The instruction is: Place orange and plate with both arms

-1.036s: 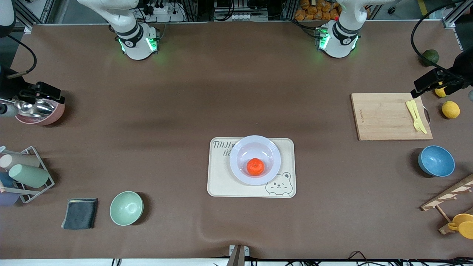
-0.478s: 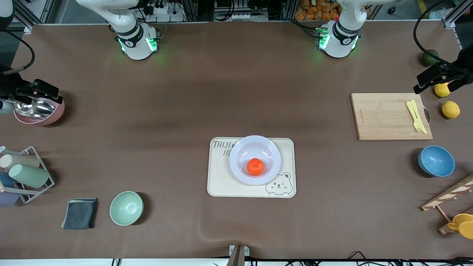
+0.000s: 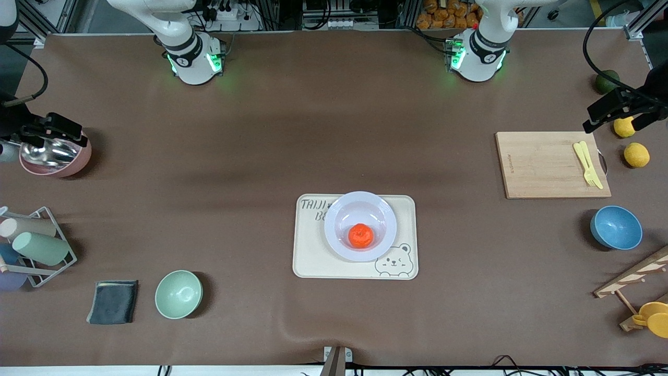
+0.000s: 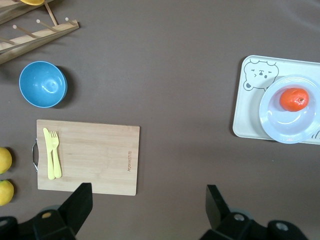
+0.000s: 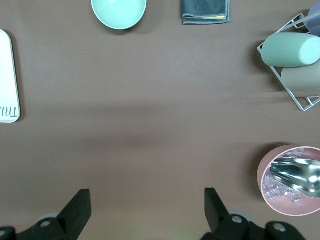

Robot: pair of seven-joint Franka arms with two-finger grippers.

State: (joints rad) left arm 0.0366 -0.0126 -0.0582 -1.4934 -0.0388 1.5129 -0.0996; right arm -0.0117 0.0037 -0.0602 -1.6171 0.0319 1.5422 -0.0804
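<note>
Left claw (image 4: pixel 145 210) hangs spread wide, empty, above the cutting board (image 3: pixel 553 164) at its end of the tabletop (image 3: pixel 261 156). Right claw (image 5: pixel 145 212), spread too, hangs by the pink bowl (image 3: pixel 55 156). Well apart from both, the orange (image 3: pixel 360 235) sits in the plate (image 3: pixel 360 206), on the tray (image 3: pixel 313 256).

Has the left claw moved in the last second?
Barely. The left claw stayed near the cutting board's corner and now hangs open beside the lemon.
</note>
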